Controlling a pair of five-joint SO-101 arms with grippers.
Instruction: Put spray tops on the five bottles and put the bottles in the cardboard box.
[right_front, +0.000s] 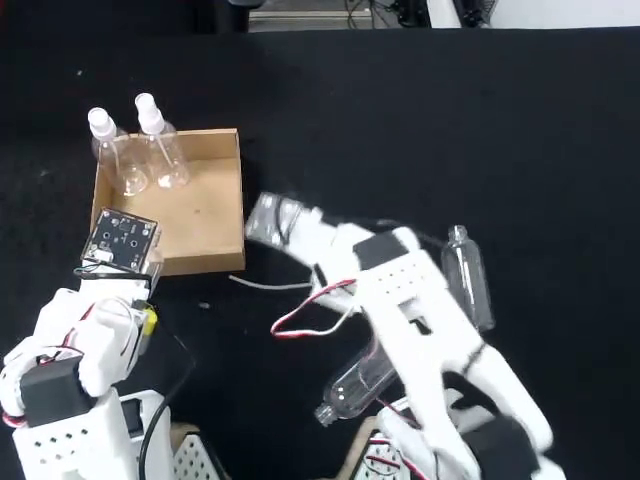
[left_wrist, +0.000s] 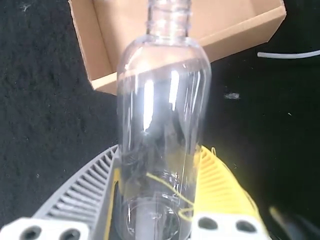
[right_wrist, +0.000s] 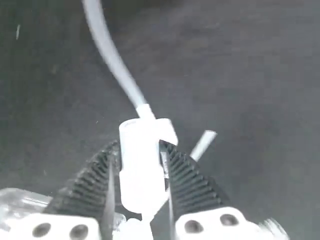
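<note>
The left gripper (left_wrist: 159, 170) is clamped around the lower body of a clear, uncapped bottle (left_wrist: 162, 100). One grey and one yellow finger press against its sides, with the open neck pointing toward the near wall of the cardboard box (left_wrist: 95, 55). The mouth of the bottle is cut off at the frame edge. In the high view this bottle is hidden beneath the left arm's wrist camera board (right_front: 122, 240), which sits over the box's near left corner.

The right gripper (right_wrist: 140, 150) is closed on a white spray top (right_wrist: 142, 165). Its dip tube (right_wrist: 107, 50) runs away from the jaws above the black table (right_front: 450, 120). A short white stub (right_wrist: 202, 144) shows just beside the top, and it is not clear what it belongs to. In the high view the gripper is a pale blur just off the box's right wall.

Two bottles with spray tops fitted, (right_front: 118, 160) and (right_front: 165, 150), stand in the box's far left corner, close together. An open bottle (right_front: 468, 275) lies on the table to the right of the right arm. Another open bottle (right_front: 355, 385) lies partly covered by that arm, with its neck, shoulder and much of its body visible. The held spray top's dip tube (right_front: 270, 285) shows near the box's near right corner.
</note>
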